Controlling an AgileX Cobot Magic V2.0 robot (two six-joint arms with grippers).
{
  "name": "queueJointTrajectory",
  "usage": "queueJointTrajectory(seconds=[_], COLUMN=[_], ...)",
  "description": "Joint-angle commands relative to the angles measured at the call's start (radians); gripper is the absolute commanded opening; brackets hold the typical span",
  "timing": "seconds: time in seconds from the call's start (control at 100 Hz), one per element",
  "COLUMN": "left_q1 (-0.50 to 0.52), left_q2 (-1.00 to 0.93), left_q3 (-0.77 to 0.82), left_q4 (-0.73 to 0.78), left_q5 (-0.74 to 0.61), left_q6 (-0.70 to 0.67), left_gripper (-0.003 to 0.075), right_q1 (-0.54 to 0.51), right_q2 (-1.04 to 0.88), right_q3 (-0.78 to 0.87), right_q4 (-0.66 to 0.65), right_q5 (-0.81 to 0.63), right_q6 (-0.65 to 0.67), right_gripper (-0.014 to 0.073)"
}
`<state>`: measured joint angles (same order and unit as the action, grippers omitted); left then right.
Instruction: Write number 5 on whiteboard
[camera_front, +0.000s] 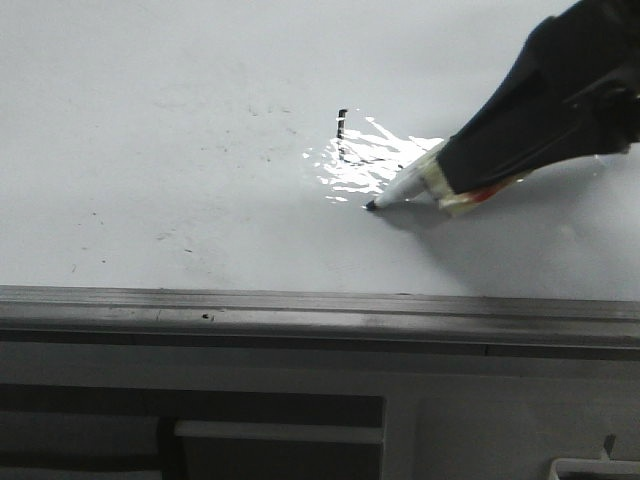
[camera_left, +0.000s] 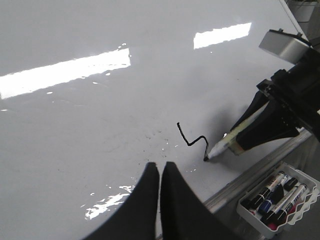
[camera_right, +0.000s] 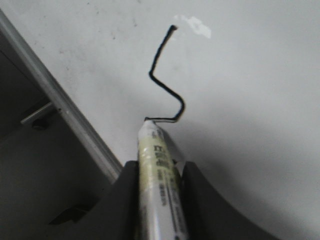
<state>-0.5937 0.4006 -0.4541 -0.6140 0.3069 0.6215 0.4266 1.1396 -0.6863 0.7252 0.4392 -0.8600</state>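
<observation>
The whiteboard (camera_front: 150, 150) is glossy white with faint specks and a grey edge rail (camera_front: 300, 310). My right gripper (camera_right: 160, 167) is shut on a white marker (camera_right: 159, 185), whose black tip touches the board (camera_front: 371, 206). A thin black stroke of the number 5 (camera_right: 162, 80) runs from the tip: a short curve, a slanted line, then a longer line. It also shows in the left wrist view (camera_left: 192, 140); in the front view glare hides most of it (camera_front: 343, 122). My left gripper (camera_left: 160, 167) is shut and empty, held over the board near its rail.
A white wire tray (camera_left: 277, 197) with several markers hangs just beyond the rail, near the right arm (camera_left: 290, 110). Grey panelled furniture (camera_front: 300, 420) lies past the rail. Bright glare patches (camera_front: 365, 165) sit on the board.
</observation>
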Motion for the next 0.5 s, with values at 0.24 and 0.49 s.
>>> queueJointTrajectory(seconds=[0.24, 0.49], left_q1=[0.002, 0.002], left_q2=[0.004, 0.004], left_q3=[-0.026, -0.026], left_q4=[-0.021, -0.021], left_q5=[-0.063, -0.063], left_q6=[-0.009, -0.009], left_gripper=[-0.002, -0.002], right_q1=[0.032, 0.03], right_q2=[0.003, -0.074], right_q3=[-0.075, -0.134], right_q4=[-0.013, -0.074], right_q5=[-0.021, -0.115], right_q6=[0.036, 0.036], right_gripper=[-0.0042, -0.0042])
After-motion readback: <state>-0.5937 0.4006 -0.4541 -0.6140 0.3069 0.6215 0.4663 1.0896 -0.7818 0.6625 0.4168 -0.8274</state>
